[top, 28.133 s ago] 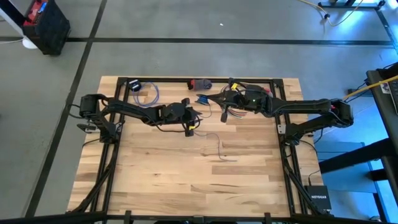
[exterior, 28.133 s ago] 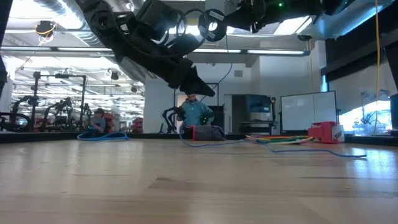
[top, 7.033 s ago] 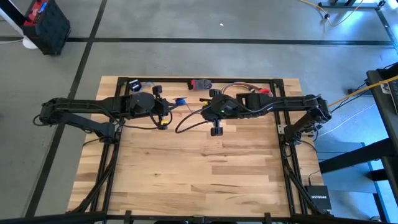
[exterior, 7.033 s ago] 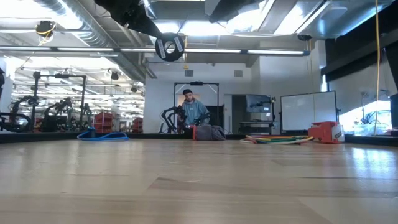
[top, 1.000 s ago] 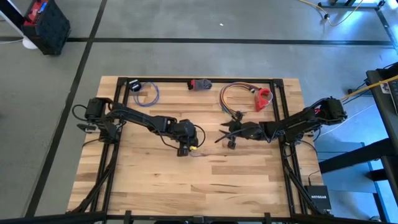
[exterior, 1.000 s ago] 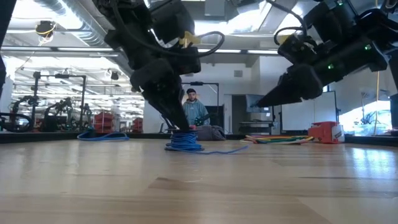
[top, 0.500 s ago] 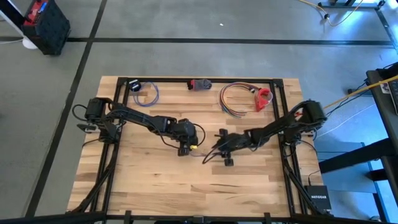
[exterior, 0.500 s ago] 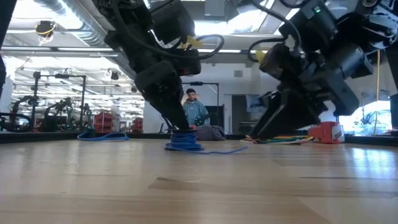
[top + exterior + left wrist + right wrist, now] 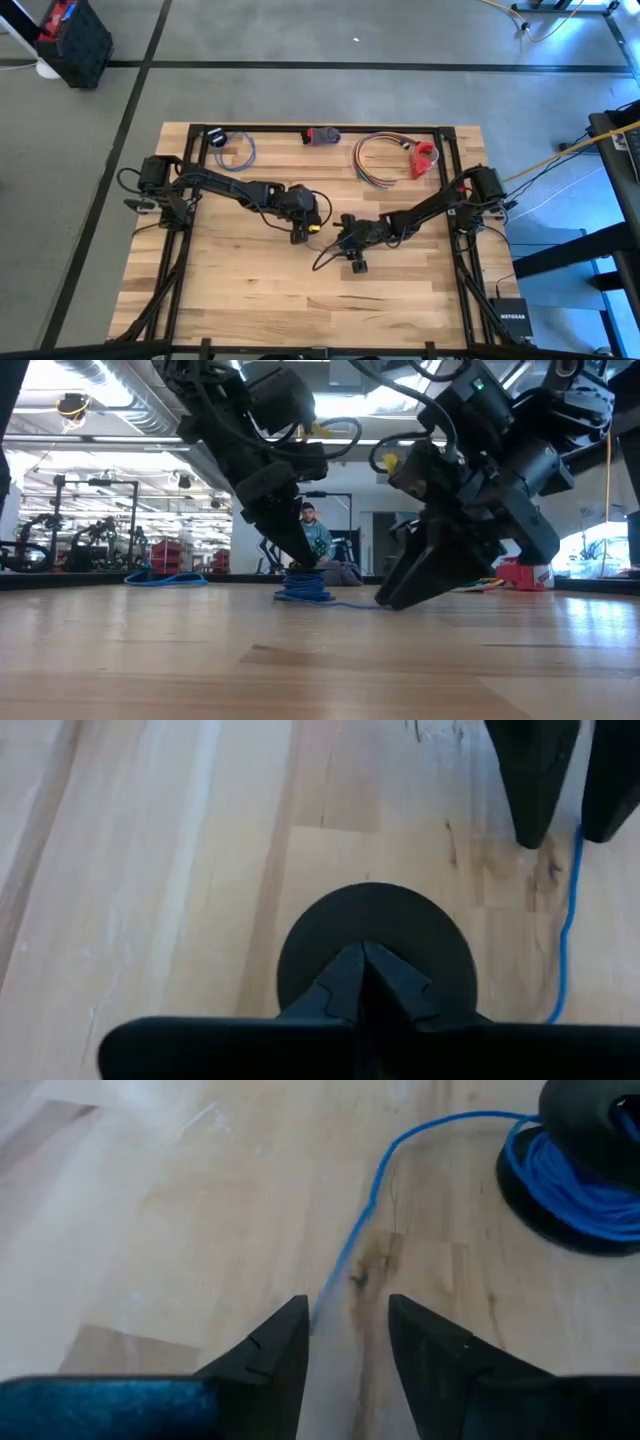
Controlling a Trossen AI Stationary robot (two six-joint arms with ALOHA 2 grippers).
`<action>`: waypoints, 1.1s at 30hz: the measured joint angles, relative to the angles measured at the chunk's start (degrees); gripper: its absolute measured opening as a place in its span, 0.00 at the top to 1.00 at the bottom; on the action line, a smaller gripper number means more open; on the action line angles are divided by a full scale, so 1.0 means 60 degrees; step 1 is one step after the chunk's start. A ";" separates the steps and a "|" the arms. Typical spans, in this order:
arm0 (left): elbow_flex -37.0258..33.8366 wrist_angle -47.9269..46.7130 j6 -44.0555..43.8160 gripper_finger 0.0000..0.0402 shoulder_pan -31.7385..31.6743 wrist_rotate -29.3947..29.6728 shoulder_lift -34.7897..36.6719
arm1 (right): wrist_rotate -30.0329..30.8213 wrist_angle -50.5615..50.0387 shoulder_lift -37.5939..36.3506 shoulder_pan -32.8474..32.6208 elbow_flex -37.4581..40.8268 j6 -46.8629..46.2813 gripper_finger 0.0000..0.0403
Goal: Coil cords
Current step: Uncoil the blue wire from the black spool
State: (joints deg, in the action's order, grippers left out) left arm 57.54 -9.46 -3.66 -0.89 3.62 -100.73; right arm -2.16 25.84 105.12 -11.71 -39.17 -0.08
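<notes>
Left gripper (image 9: 300, 563) pinned shut atop the coil (image 9: 305, 586); right gripper (image 9: 347, 1325) open over the loose cord (image 9: 357, 1240) — pinch low, feed slack gently.

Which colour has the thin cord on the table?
Blue; the cord shows best in the right wrist view.

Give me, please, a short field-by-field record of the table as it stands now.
left gripper: shut, down on the black disc at mid-table
blue cord: coiled around the disc, tail trailing across the wood
right gripper: open, low over the tail, fingers either side of it, not closed
far edge: small cord loop, dark-red item, multicolour wire bundle, red object
</notes>
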 joint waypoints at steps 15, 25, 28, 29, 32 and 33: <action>0.0004 0.0002 -0.0132 0.99 0.0077 -0.0005 0.0000 | 0.1186 -0.0317 0.0475 -0.0385 -0.0636 -0.0192 0.65; 0.0004 0.0015 -0.0146 0.99 0.0215 -0.0007 0.0000 | 0.1588 -0.0017 0.0710 -0.0377 -0.0756 -0.0192 0.69; 0.0004 0.0019 -0.0146 1.00 0.0215 -0.0007 0.0000 | 0.1899 -0.0093 0.0714 -0.0377 -0.0756 -0.0192 0.77; 0.0004 0.0008 -0.0146 1.00 0.0215 -0.0007 0.0000 | 0.1950 -0.0109 0.0714 -0.0377 -0.0756 -0.0191 0.80; 0.0004 0.0013 -0.0147 0.99 0.0215 -0.0007 0.0000 | 0.2094 -0.0146 0.0714 -0.0417 -0.0752 -0.0181 0.92; 0.0004 0.0012 -0.0148 0.99 0.0215 -0.0007 0.0000 | 0.2213 -0.0173 0.0714 -0.0486 -0.0752 -0.0165 0.96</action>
State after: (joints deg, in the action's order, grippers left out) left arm 57.56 -9.39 -4.55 0.40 3.57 -100.73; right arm 11.11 24.80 109.40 -14.63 -43.68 -1.07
